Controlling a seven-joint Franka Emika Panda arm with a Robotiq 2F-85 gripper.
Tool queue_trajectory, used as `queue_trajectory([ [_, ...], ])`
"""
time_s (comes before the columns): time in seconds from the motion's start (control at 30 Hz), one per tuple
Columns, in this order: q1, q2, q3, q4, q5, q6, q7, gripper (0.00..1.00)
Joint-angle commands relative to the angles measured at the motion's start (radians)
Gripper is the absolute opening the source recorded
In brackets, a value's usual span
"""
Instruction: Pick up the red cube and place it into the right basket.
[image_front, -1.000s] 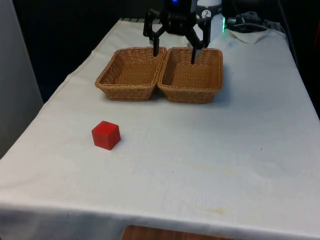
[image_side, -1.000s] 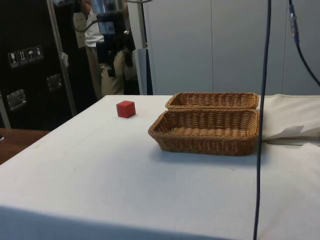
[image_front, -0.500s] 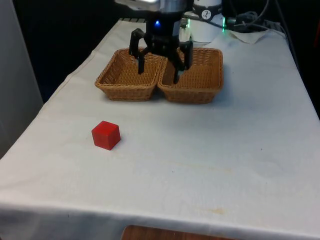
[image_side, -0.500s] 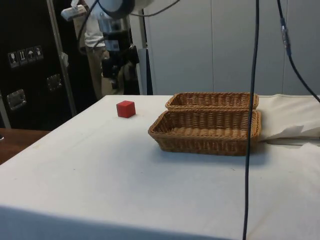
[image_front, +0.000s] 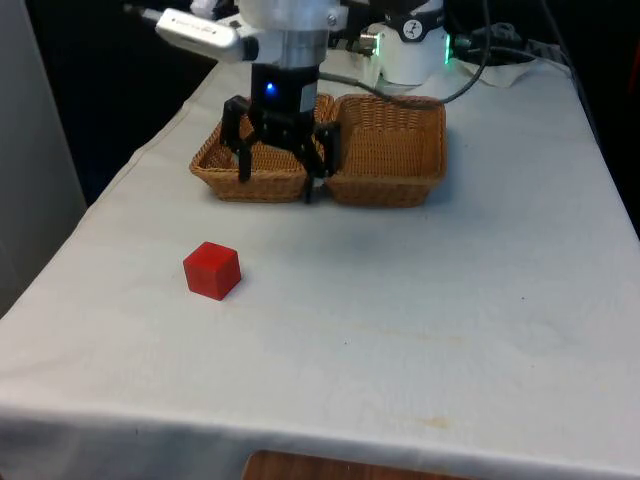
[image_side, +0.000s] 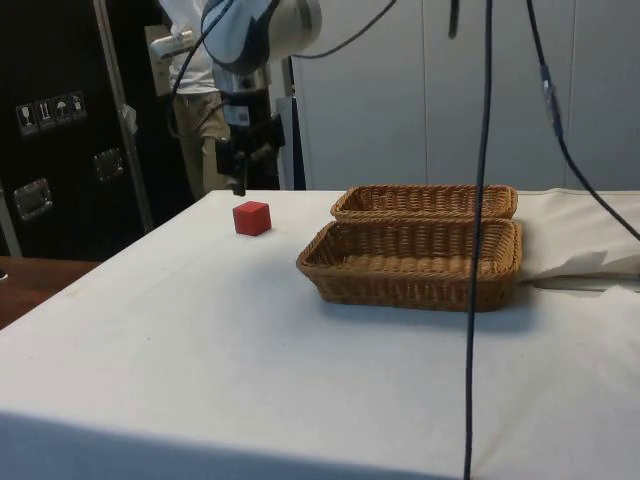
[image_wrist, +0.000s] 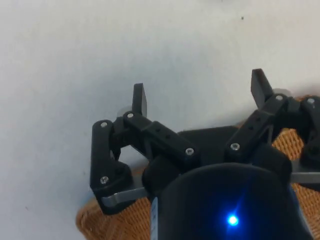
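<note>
Cube (image_front: 211, 270) before baskets (image_front: 262, 150); gripper (image_front: 275, 186) between.

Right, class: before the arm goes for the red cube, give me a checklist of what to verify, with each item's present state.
1. End effector open: ok.
2. End effector empty: ok.
3. Red cube free on the cloth, nothing touching it: ok.
4. End effector above the cube: not ok; it hangs at the near edge of the baskets.
5. Right basket empty for the drop: ok.
6. Left basket beside it, rims touching: ok.
</note>
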Motion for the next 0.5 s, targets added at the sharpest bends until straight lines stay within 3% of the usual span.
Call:
queue_trajectory([
  [0.0,-0.017,0.018,0.012,0.020,0.019,0.001,-0.016,1.00],
  [0.17,-0.026,0.089,-0.003,0.082,0.086,0.009,-0.068,1.00],
  [0.2,-0.013,0.090,-0.018,0.080,0.083,0.001,-0.061,1.00],
  [0.23,-0.028,0.100,-0.006,0.091,0.098,0.010,-0.077,1.00],
  [0.43,-0.043,0.155,-0.028,0.121,0.186,0.024,-0.159,1.00],
  [0.47,-0.026,0.152,-0.041,0.114,0.174,0.018,-0.143,1.00],
])
